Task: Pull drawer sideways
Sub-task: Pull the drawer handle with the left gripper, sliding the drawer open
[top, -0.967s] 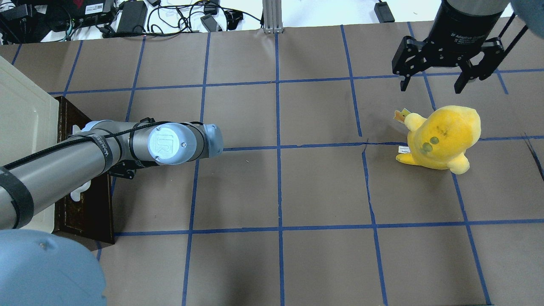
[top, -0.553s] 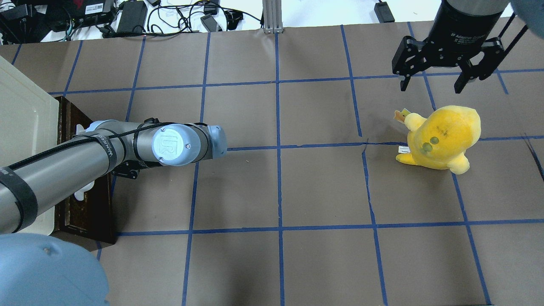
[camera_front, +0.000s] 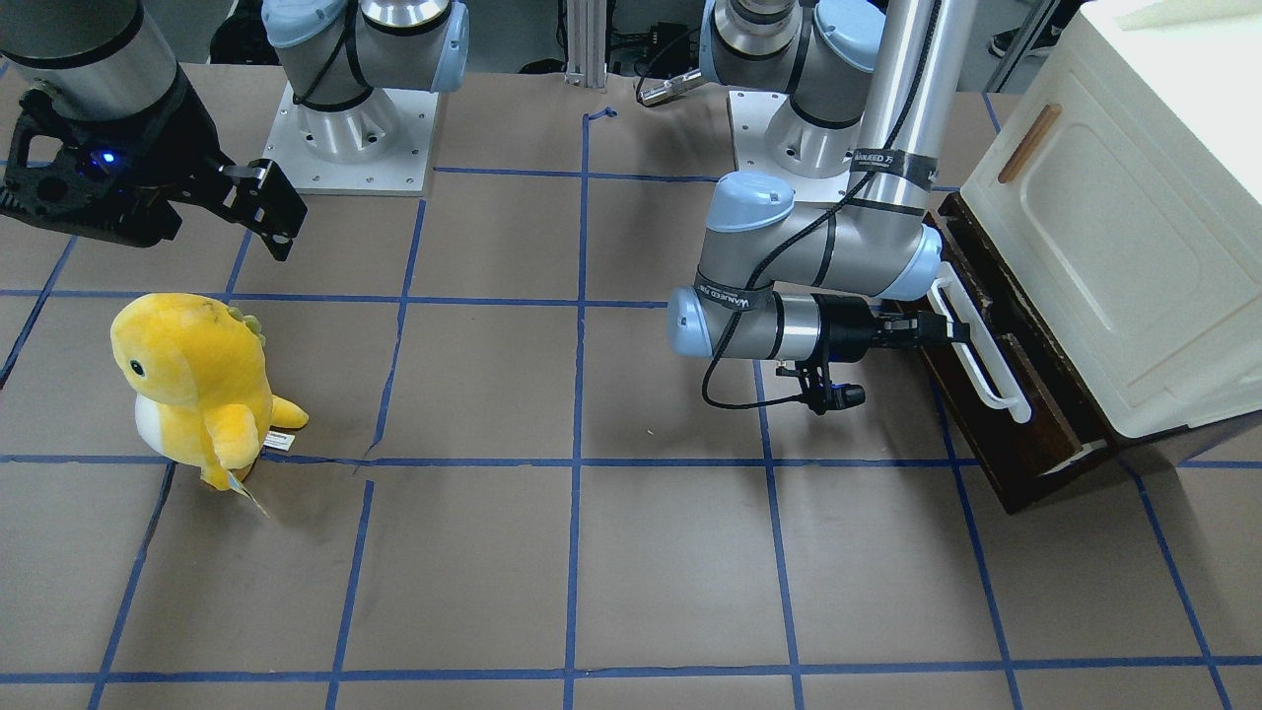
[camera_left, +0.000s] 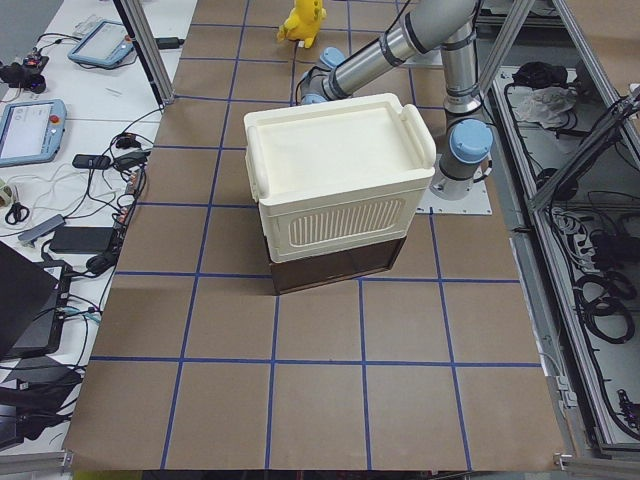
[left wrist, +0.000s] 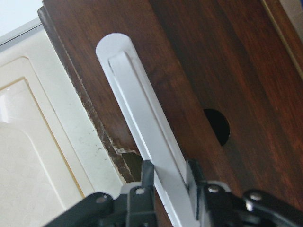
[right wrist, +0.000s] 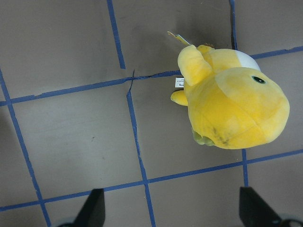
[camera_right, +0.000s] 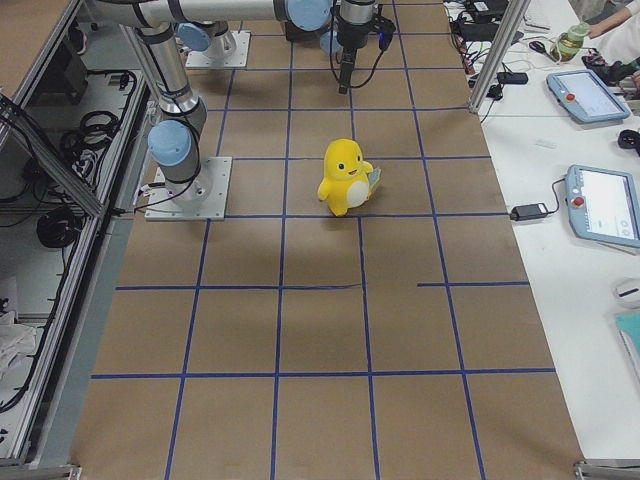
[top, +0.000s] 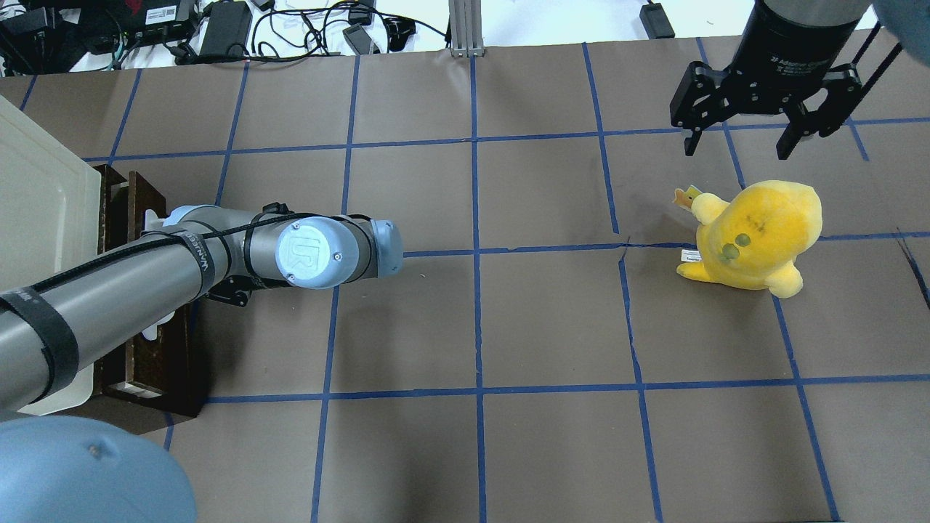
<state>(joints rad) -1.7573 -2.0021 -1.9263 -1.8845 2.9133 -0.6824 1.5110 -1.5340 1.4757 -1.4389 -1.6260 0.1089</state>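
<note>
The drawer (camera_front: pixel 1016 424) sits under a cream cabinet (camera_front: pixel 1134 247), pulled out a little. It has a dark brown front and a long white bar handle (camera_front: pixel 976 350). My left gripper (camera_front: pixel 948 328) is shut on the handle near its middle. In the left wrist view both fingers (left wrist: pixel 147 175) clamp the white bar (left wrist: pixel 137 113) against the brown front (left wrist: pixel 213 61). In the overhead view the left arm hides this gripper and the drawer front (top: pixel 156 356) shows below it. My right gripper (top: pixel 736 149) is open and empty, high above the table.
A yellow plush toy (top: pixel 755 232) stands on the brown table paper below the right gripper, also in the right wrist view (right wrist: pixel 232 109). The cabinet (top: pixel 36 211) stands on the table's left half. Cables and power bricks (top: pixel 225 29) lie beyond the far edge.
The left arm has moved right in the overhead view and the drawer front has come with it. A gap now shows between the front and the cabinet. The right arm has not moved.
</note>
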